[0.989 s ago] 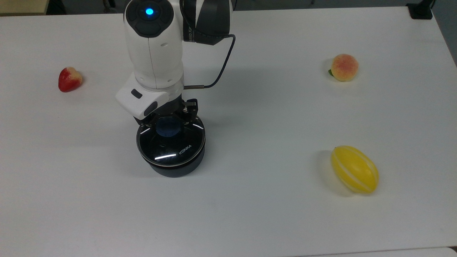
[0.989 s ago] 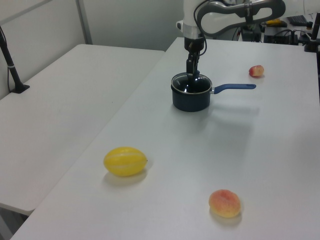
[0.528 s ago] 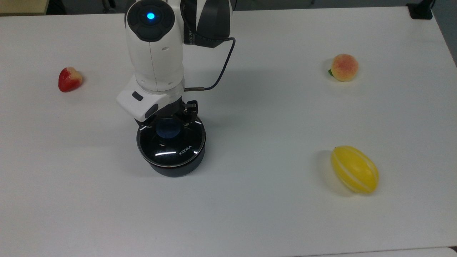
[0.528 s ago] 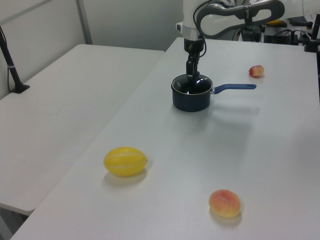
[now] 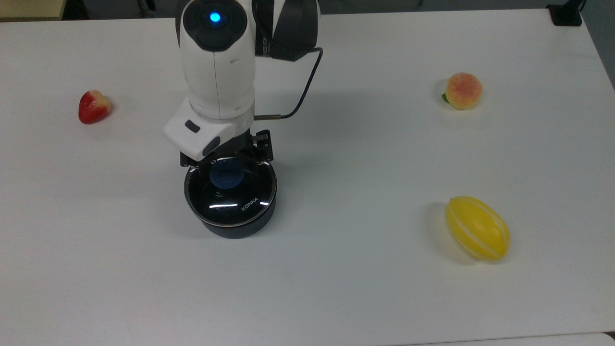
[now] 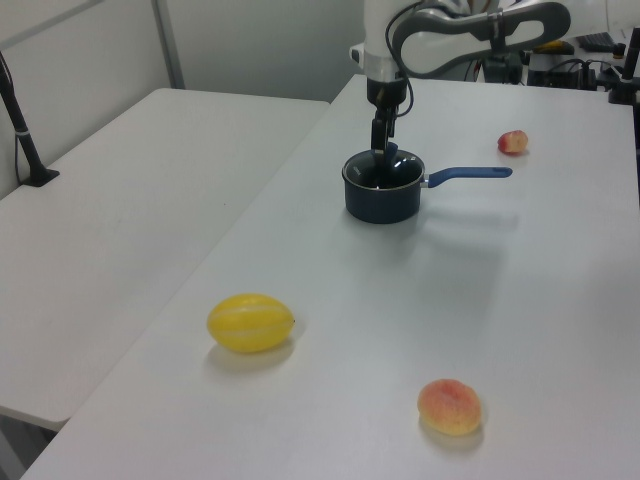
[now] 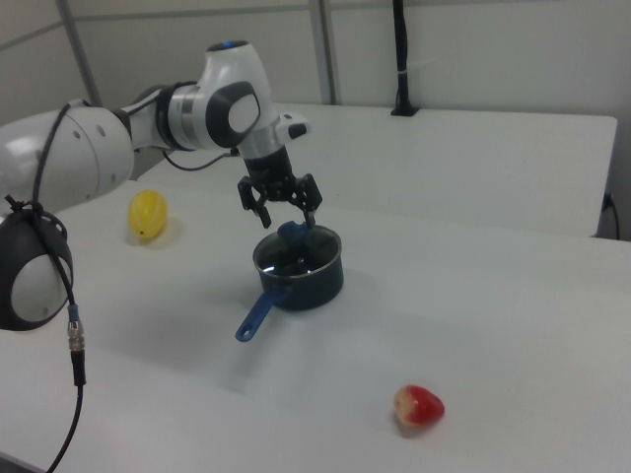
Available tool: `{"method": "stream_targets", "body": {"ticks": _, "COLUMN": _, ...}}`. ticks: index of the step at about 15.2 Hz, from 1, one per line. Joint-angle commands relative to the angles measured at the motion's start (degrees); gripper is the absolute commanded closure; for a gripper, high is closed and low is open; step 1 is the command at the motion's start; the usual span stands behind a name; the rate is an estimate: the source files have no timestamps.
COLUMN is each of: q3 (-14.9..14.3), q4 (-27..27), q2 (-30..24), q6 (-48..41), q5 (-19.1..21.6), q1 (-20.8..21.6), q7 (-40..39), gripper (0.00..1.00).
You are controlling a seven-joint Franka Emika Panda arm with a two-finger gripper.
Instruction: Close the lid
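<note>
Counter (image 5: 365,288) carries the saucepan (image 7: 301,281); the lid (image 5: 230,194) sits level on it. Gripper (image 7: 280,211) hangs above the blue knob (image 5: 226,173), fingers spread at three and nine o'clock. Best retreat is straight upward, avoiding knob contact.

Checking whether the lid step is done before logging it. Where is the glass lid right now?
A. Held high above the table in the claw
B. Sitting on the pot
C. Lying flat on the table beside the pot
B: the lid sits on the pot, with the open claw just above its blue knob.
</note>
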Motion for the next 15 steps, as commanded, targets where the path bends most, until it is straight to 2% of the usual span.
{"method": "stream_targets", "body": {"ticks": 1, "q3": -0.93, "q4": -6.66, "q2": -8.77, "q6": 0.56, "q5": 0.30, "q1": 0.51, "q7": 4.78, "gripper": 0.00}}
{"method": "stream_targets", "body": {"ticks": 3, "q3": -0.66, "q4": -8.25, "q2": -12.55, "q6": -3.02, "q5": 1.45, "q1": -0.10, "q7": 9.27, "gripper": 0.00}}
{"method": "stream_targets", "body": {"ticks": 6, "q3": -0.31, "q4": -9.04, "q2": -17.73, "q6": -12.15, "q5": 2.15, "q1": -0.19, "q7": 11.22, "gripper": 0.00}}
{"method": "stream_targets", "body": {"ticks": 10, "q3": -0.49, "q4": -14.30, "q2": -26.96, "q6": -18.67, "q5": 6.89, "q1": -1.07, "q7": 11.40, "gripper": 0.00}}
{"method": "stream_targets", "body": {"ticks": 15, "q3": -0.75, "q4": -17.03, "q2": -32.42, "q6": -25.10, "q5": 9.10, "q1": -1.42, "q7": 10.96, "gripper": 0.00}}
